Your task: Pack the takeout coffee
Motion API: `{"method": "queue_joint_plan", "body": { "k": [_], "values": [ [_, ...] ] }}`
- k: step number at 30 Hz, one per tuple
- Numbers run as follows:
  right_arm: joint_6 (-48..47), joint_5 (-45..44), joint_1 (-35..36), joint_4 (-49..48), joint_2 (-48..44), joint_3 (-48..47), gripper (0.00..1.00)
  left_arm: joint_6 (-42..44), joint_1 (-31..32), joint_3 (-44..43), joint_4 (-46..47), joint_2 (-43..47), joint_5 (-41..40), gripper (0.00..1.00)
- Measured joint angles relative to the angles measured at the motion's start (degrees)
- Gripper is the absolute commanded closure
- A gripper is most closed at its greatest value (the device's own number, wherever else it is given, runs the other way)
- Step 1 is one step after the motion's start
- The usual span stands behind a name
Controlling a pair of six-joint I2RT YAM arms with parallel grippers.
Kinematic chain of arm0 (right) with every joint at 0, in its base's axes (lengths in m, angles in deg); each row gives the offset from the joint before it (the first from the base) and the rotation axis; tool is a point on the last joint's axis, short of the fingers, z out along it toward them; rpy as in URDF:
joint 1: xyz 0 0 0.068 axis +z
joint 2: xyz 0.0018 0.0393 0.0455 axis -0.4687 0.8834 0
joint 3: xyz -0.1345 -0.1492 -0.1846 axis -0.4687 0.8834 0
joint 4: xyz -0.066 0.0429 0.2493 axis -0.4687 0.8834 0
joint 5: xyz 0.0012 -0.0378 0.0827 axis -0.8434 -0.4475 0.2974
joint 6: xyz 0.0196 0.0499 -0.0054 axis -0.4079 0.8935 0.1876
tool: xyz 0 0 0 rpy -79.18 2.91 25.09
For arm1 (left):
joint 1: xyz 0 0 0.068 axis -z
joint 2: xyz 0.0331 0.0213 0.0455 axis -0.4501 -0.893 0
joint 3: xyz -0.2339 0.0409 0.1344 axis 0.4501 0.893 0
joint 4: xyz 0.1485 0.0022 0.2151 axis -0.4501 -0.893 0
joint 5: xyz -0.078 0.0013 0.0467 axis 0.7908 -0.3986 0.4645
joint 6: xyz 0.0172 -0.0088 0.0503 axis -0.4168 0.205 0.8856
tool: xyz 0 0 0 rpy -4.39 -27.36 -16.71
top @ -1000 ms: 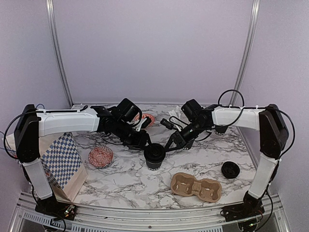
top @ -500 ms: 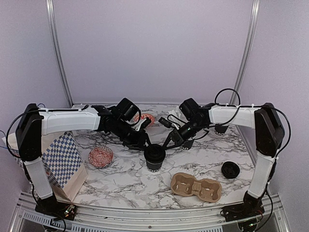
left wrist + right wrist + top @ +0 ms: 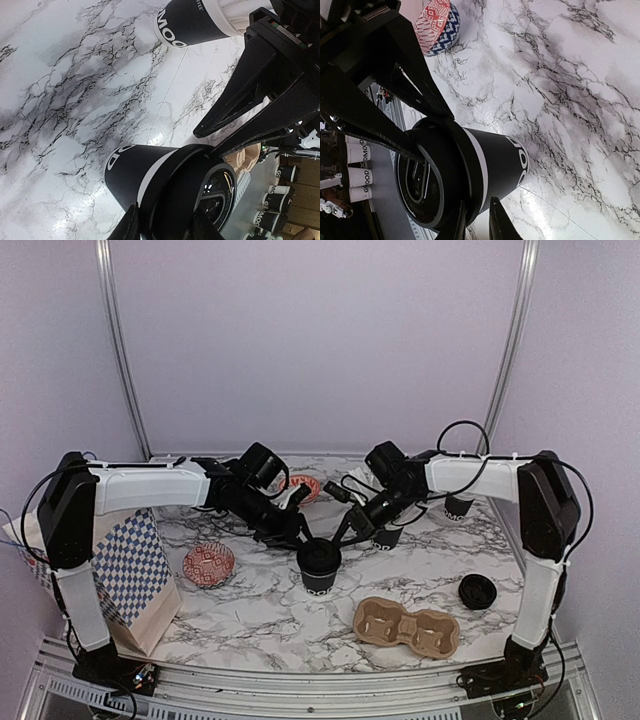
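Your two arms meet over the middle of the marble table (image 3: 260,612), where a black cup (image 3: 319,575) stands upright with its round black lid (image 3: 319,554) seated on top, white lettering low on its side. Your left gripper (image 3: 165,227) reaches in from the left and is clamped on the lid's near edge: one finger lies outside the cup wall and the other across the lid's top. Your right gripper (image 3: 476,222) comes from the opposite side with its two fingers drawn narrow about the rim of the same lid, one touching it and the other clear outside it. From each wrist camera you see the other arm's long black fingers converging on the far side of the lid. The cup sits just behind the brown two-hole carrier tray (image 3: 406,626), apart from it and slightly to its left; both holes of the tray hold nothing. A second black cup (image 3: 458,507) stands by your right arm toward the back right of the table, and a loose black lid (image 3: 478,590) lies flat to the right of the tray, near the table's right edge. On your left, a red-patterned bowl (image 3: 208,564) rests beside a blue-and-white checked bag (image 3: 130,575) at the near left corner, and another patterned bowl (image 3: 303,486) shows at the back behind your left arm.
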Motion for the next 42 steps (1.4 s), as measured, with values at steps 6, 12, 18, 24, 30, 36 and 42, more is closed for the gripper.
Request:
{"method": "queue_joint_plan", "body": {
  "k": [6,12,18,24,30,36,42],
  "values": [
    [-0.7,-3.6,1.0,0.0,-0.4,-0.9,0.86,-0.7,0.0,0.2,0.6,-0.2,0.0,0.59],
    [-3.0,-5.3,1.7,0.1,-1.5,-1.1,0.76,-0.8,0.1,0.3,-0.4,0.3,-1.8,0.49],
    [-5.3,-7.1,2.5,1.7,-3.7,-1.1,0.69,-1.2,0.9,0.4,-2.0,2.0,-6.4,0.43],
    [-7.0,-6.8,3.4,2.2,-8.0,-1.1,0.65,-1.8,1.0,0.6,-3.1,4.8,-10.4,0.34],
    [-10.4,-7.2,3.4,3.1,-10.6,-0.2,0.64,1.2,1.1,0.6,-2.8,7.9,-10.7,0.30],
    [-14.8,-8.5,3.4,4.5,-13.6,5.0,0.65,3.6,1.2,0.4,-2.8,8.0,-12.5,0.30],
    [-17.7,-10.3,5.2,5.9,-14.1,7.8,0.69,4.5,1.2,-0.7,-2.6,5.9,-13.6,0.30]
  ]
}}
